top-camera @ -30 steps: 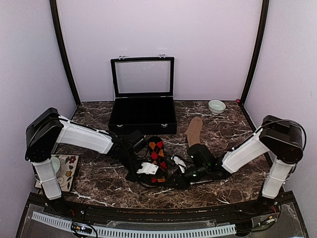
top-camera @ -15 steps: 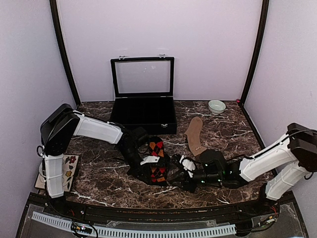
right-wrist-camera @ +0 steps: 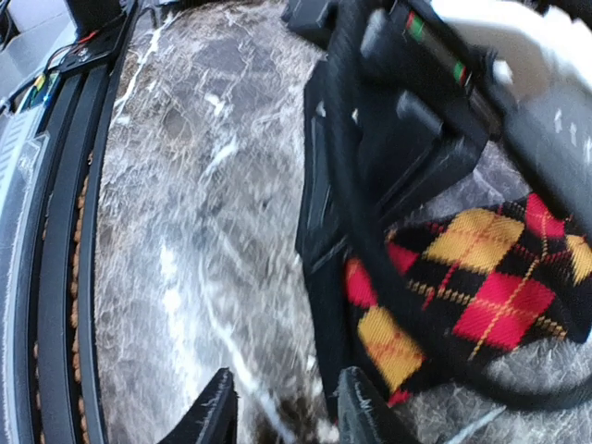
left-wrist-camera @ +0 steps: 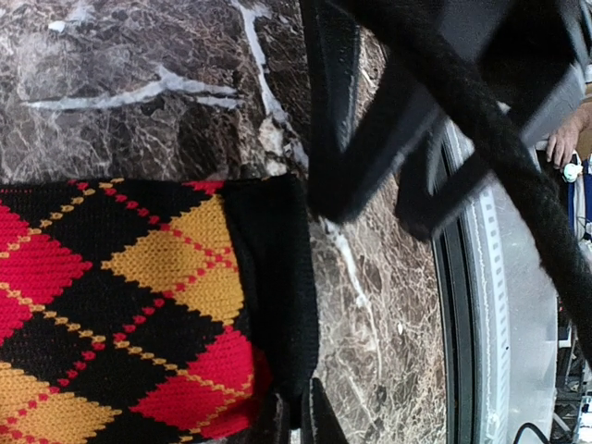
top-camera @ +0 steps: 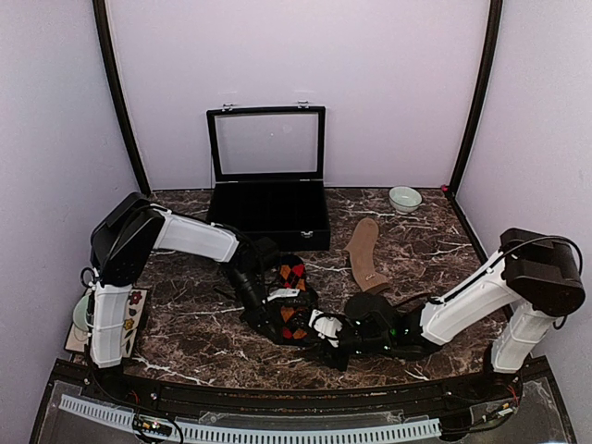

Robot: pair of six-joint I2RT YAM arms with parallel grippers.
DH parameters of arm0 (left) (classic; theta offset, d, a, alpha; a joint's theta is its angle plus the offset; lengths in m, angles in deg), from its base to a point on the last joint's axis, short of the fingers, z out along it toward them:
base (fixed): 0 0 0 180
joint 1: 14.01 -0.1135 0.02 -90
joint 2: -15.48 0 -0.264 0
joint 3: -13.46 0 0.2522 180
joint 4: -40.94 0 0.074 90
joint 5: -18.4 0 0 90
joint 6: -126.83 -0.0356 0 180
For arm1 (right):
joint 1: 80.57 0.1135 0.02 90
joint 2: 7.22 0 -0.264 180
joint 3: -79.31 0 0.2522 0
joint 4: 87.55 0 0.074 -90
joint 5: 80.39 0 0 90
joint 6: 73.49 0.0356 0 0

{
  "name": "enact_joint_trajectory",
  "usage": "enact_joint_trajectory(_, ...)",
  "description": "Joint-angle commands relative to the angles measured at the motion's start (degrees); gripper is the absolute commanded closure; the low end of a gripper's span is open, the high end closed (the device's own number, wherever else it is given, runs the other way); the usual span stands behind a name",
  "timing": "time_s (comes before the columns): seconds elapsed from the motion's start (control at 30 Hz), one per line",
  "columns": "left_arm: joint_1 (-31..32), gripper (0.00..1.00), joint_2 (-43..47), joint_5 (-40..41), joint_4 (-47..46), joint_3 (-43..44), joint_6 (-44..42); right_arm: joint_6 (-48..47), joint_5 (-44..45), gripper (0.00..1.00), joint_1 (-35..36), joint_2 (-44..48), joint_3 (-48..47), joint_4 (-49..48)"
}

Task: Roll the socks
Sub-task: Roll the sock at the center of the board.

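left fingers (left-wrist-camera: pixel 321 424) tight on argyle sock (left-wrist-camera: pixel 120 305), right fingers (right-wrist-camera: pixel 211 414) apart

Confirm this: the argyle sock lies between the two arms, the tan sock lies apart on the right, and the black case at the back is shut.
Wrong on the case: the top external view shows the black case with its lid raised open. The argyle sock and the tan sock lie as stated.

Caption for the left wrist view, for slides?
Left gripper pinching the black edge of a black, red and orange argyle fabric sock on the brown marble table.
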Motion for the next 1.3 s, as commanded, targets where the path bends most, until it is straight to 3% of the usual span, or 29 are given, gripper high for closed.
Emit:
enact_joint_trajectory(0.0,0.05,0.96,-2.86,7.19,4.71,0.39,1.34,-5.39,3.88,0.61,1.26,-1.59,-2.88,-1.99)
enact_joint_trajectory(0.63,0.05,0.97,-4.58,10.3,6.02,1.83,2.8,-11.75,6.25,0.66,1.23,-9.46,-6.11,-5.02)
enact_joint_trajectory(0.73,0.05,0.96,-4.61,10.15,6.35,1.96,2.7,-10.64,5.53,0.74,0.79,-10.2,-5.19,-5.33)
enact_joint_trajectory(0.83,-0.2,0.92,-4.15,9.61,6.86,1.97,2.52,-9.44,4.91,0.9,0.35,-10.45,-4.04,-5.65)
enact_joint_trajectory(0.93,-0.51,0.83,-3.17,9.71,5.82,1.3,2.94,-8.8,4.81,1.0,0.16,-10.26,-2.98,-6.02)
enact_joint_trajectory(1.1,-0.93,0.59,0.44,11.21,1.29,-1.53,5.48,-7.44,3.6,1.0,-0.03,-10.22,-2.77,-5.25)
enact_joint_trajectory(1.17,-1.21,0.44,3.75,11.6,-0.67,-3.59,6.41,-6.19,2.73,1.0,-0.29,-10.69,-2.8,-4.73)
enact_joint_trajectory(1.2,-1.33,0.31,5.43,12.17,-1.63,-4.89,6.61,-5.43,1.99,1.0,-0.48,-11.03,-2.77,-4.5)
enact_joint_trajectory(1.27,-1.35,0.27,9.03,14.3,-3.82,-7.58,6.77,-3.8,0.4,1.0,-1.0,-11.69,-3.31,-2.96)
